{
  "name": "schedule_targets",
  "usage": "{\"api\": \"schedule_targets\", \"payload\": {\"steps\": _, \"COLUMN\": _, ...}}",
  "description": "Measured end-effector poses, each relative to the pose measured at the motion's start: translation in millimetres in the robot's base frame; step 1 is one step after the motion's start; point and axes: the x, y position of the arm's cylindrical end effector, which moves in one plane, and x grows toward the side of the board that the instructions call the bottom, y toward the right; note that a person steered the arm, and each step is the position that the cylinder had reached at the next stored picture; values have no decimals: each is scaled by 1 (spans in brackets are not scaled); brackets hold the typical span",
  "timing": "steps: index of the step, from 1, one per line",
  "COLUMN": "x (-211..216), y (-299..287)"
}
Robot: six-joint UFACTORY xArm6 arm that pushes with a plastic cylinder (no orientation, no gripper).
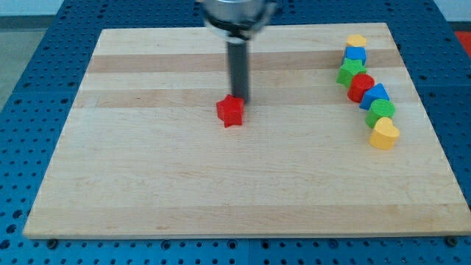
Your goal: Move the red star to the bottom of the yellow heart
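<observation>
The red star [230, 111] lies near the middle of the wooden board [184, 177]. My tip [241, 100] stands just above and to the right of the star, touching or almost touching its upper right edge. The yellow heart [384, 134] lies at the view's right, at the lower end of a curved line of blocks, far to the right of the star and slightly lower.
The line of blocks at the right runs from the top: a yellow block [357, 41], a blue block [355, 54], a green block [350, 71], a red round block [360, 87], a blue block [374, 95], a green block [381, 111].
</observation>
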Motion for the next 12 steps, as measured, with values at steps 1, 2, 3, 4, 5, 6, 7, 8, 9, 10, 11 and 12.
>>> {"api": "schedule_targets", "payload": {"steps": 1, "x": 47, "y": 53}}
{"api": "schedule_targets", "payload": {"steps": 2, "x": 41, "y": 45}}
{"api": "schedule_targets", "payload": {"steps": 3, "x": 7, "y": 18}}
{"api": "schedule_targets", "payload": {"steps": 4, "x": -13, "y": -10}}
{"api": "schedule_targets", "payload": {"steps": 5, "x": 0, "y": -57}}
{"api": "schedule_targets", "payload": {"steps": 6, "x": 32, "y": -45}}
{"api": "schedule_targets", "payload": {"steps": 7, "x": 37, "y": -25}}
{"api": "schedule_targets", "payload": {"steps": 8, "x": -13, "y": -32}}
{"api": "schedule_targets", "payload": {"steps": 9, "x": -27, "y": -63}}
{"api": "schedule_targets", "payload": {"steps": 10, "x": 16, "y": -92}}
{"api": "schedule_targets", "payload": {"steps": 11, "x": 61, "y": -84}}
{"api": "schedule_targets", "payload": {"steps": 12, "x": 70, "y": -20}}
